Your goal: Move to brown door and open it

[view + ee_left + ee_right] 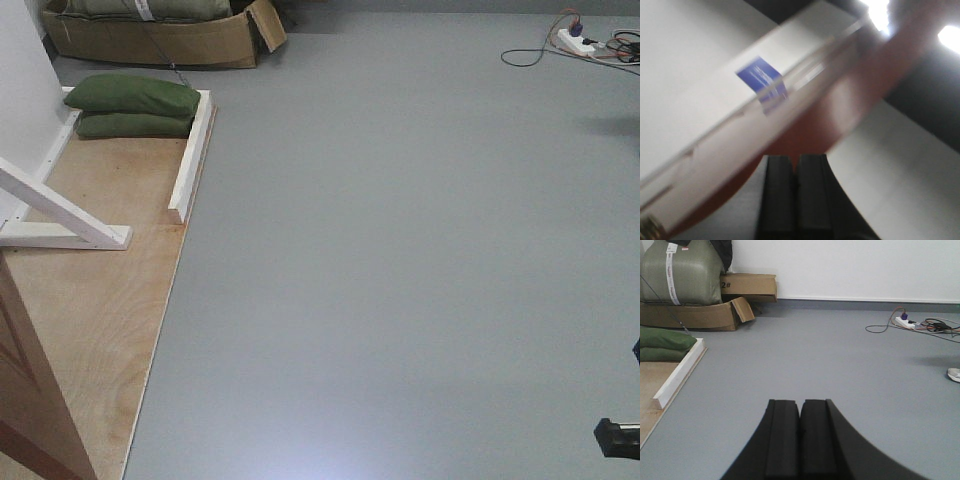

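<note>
Brown door [22,400] at near left, grey floor [400,280] stretching right of it.
Beyond the door: white brace [65,212], green sandbags [135,97], cardboard box [150,42]; far right of it, a power strip [575,40]. Left fingers [780,195] clenched just under the door's blurred edge; right fingers [782,435] clenched on nothing.

At near left the brown door [30,410] is reddish wood with a sheen, the plywood panel [100,300] beside it pale and matt, the grey floor [400,250] smooth and faintly glossy, the far-left sandbags [135,95] green cloth, the box [150,42] tan cardboard.
</note>
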You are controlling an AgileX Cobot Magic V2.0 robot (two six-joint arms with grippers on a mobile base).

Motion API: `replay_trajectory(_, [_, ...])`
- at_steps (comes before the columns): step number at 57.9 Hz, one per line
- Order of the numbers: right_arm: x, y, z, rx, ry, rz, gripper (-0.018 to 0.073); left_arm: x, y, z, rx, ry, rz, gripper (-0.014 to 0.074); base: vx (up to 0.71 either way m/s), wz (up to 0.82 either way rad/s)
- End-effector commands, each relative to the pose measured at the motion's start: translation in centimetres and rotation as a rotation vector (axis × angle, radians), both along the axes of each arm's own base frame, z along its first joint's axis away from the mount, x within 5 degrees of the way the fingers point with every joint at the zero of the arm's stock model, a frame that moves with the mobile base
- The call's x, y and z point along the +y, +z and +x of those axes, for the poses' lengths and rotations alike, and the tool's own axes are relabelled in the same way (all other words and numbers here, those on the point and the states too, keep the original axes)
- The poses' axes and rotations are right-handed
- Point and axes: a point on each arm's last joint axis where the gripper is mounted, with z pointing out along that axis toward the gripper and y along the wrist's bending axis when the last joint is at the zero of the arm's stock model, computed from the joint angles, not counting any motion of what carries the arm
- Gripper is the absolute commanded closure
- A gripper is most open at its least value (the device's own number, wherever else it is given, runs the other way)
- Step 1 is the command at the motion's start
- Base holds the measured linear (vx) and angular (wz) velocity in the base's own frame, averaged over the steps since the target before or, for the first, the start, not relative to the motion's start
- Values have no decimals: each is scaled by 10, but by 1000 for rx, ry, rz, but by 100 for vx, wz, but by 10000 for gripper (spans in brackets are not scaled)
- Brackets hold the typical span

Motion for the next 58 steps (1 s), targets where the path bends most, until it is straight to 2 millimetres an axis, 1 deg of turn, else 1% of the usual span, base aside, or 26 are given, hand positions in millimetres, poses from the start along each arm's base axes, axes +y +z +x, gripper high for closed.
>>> replay_trajectory(1, [0,5,2,-66,-3,-12,559,8,25,-3,-16,137,-35,603,0,0])
replay_trajectory(4, [0,5,2,-66,-3,-12,559,9,39,-1,1,171,-37,603,0,0])
replay_trajectory(10, [0,5,2,-66,-3,-12,559,12,59,11,69,213,-48,603,0,0])
replay_trajectory(14, [0,5,2,-66,-3,-12,559,13,67,22,103,212,-78,603,0,0])
replay_trajectory(17, [0,5,2,-66,-3,-12,559,14,69,29,123,201,-106,603,0,0])
replay_trajectory(24, [0,5,2,-66,-3,-12,559,15,65,44,167,185,-149,603,0,0])
replay_trajectory(31, [0,5,2,-66,-3,-12,559,15,62,53,188,181,-160,603,0,0])
replay_trajectory(41, [0,5,2,-66,-3,-12,559,16,58,60,207,185,-170,603,0,0])
replay_trajectory(48, [0,5,2,-66,-3,-12,559,19,53,62,215,171,-227,603,0,0])
replay_trajectory(58, [0,5,2,-66,-3,-12,559,22,47,74,247,124,-255,603,0,0])
